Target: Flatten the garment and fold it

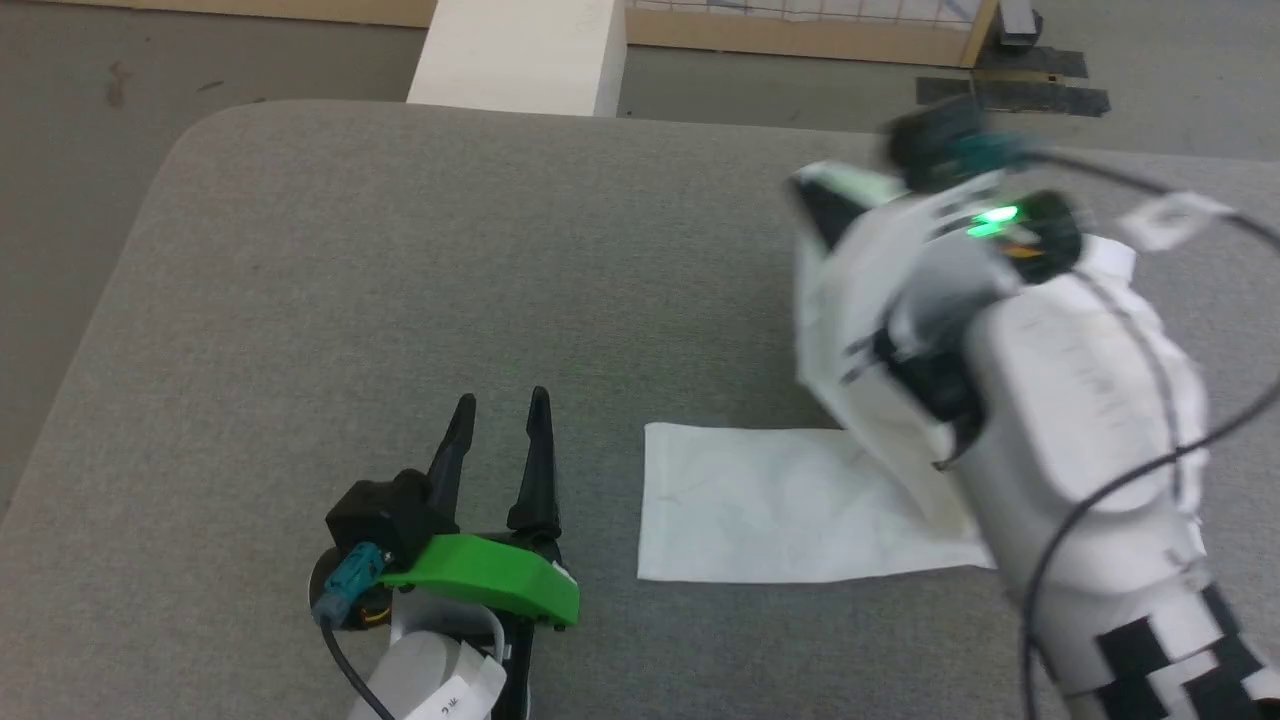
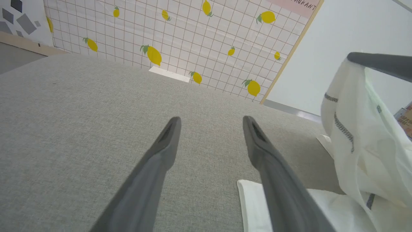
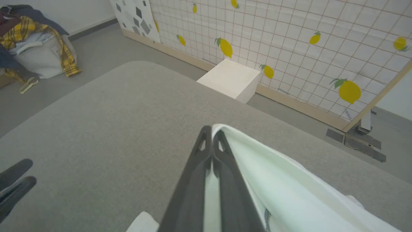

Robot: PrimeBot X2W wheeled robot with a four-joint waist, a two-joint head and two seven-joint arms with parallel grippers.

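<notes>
The garment [image 1: 770,500], a white T-shirt, lies partly flat on the grey table [image 1: 400,250] at the front right. Its other part is lifted and drapes around my right forearm. My right gripper [image 3: 211,129] is shut on an edge of the garment [image 3: 289,193], which hangs down to the right of its fingers. In the head view the right gripper [image 1: 805,190] is raised above the table and blurred. My left gripper [image 1: 497,405] is raised above the table, left of the flat part, open and holding nothing. The left wrist view shows the hanging garment [image 2: 360,145] with its grey zigzag seam.
A rigid white box [image 1: 520,50] stands on the floor beyond the table's far edge, against a lemon-patterned wall [image 3: 289,38]. A pile of clothes [image 3: 32,38] sits on the floor far off to the left. Bare grey table surface spreads left and ahead of both grippers.
</notes>
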